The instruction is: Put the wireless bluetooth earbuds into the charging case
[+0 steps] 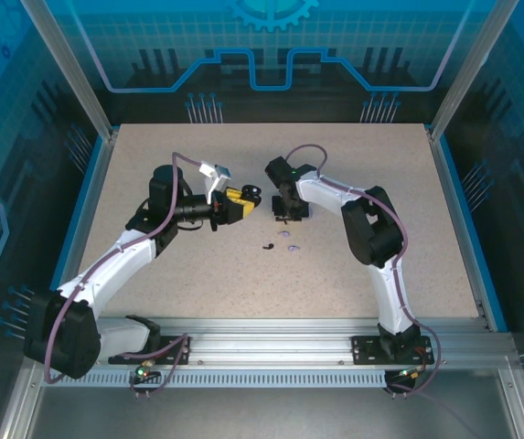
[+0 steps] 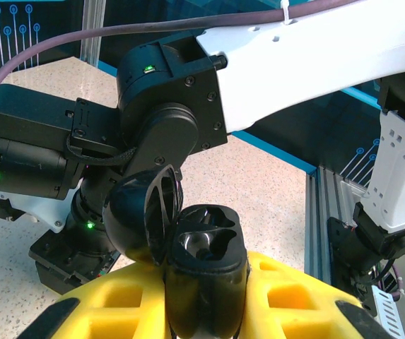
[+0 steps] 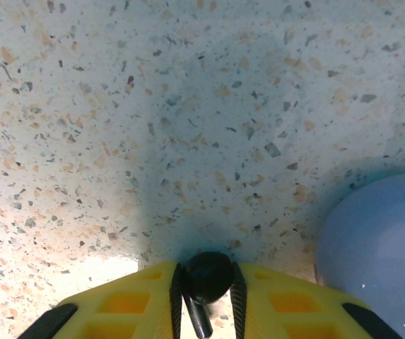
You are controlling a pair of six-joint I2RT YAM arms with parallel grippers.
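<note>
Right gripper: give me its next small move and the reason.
Probably lift the right gripper, shut on a black earbud down at the table, and bring it toward the black case that the left gripper holds with its lid open and both sockets looking empty.

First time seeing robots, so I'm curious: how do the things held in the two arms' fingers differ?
The left fingers hold a black case, the right fingers a black earbud. The case is far bulkier than the tiny earbud. The case stands open, showing hollows; the earbud is a ball with a stem. Both are black, pinched between yellow fingers.
</note>
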